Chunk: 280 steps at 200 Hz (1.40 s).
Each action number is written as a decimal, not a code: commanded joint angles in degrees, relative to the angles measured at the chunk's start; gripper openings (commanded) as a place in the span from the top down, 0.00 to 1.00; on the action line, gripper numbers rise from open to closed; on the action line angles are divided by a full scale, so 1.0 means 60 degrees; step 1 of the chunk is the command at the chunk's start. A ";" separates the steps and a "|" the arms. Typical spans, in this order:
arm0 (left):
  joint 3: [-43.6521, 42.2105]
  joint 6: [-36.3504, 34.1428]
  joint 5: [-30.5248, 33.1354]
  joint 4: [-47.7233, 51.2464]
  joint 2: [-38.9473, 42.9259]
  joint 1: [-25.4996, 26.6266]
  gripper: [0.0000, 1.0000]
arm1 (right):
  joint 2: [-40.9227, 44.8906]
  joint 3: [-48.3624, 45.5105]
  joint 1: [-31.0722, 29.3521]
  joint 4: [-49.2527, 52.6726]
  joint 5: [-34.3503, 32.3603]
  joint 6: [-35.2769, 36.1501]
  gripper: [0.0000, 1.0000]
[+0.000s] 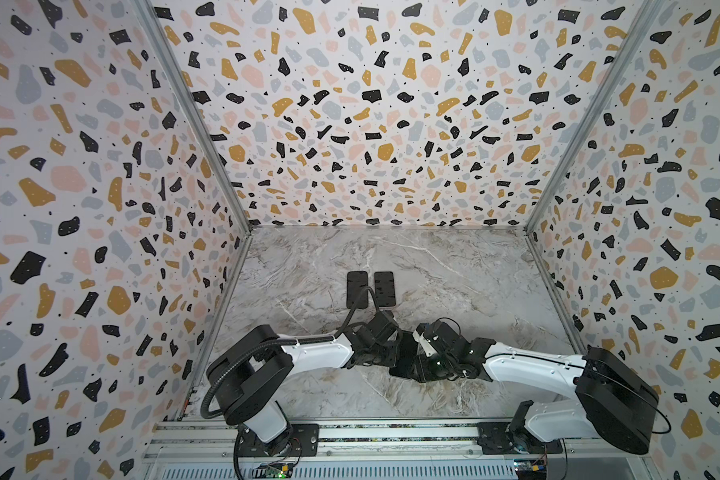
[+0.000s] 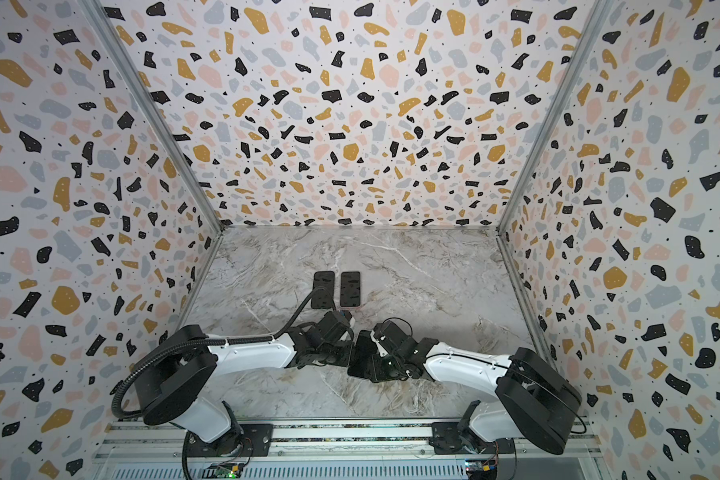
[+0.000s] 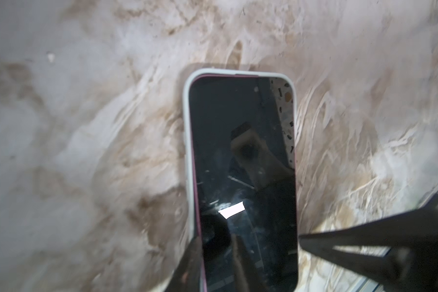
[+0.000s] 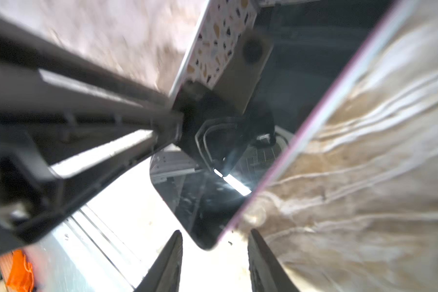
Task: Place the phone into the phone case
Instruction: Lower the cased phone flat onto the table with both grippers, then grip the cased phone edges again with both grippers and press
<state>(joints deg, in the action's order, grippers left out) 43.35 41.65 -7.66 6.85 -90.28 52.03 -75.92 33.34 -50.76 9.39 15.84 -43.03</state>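
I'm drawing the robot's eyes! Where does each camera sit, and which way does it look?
Top views: high at the front, facing down at the marble table; left arm and right arm show.
Left wrist: on the left arm, facing down onto the phone in its pale case; left gripper shows.
Right wrist: on the right arm, low beside the phone's corner; right gripper shows.
Shared: both wrist views see that phone.
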 commanded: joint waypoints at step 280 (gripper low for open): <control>-0.2786 0.2214 -0.1910 -0.2478 0.0997 0.0294 0.68 | 0.0422 -0.0997 -0.0019 -0.1176 0.0649 -0.1050 0.79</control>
<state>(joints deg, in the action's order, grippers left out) 28.36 54.13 -18.44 -8.93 -83.35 53.15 -73.25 27.09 -50.41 2.50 19.90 -48.95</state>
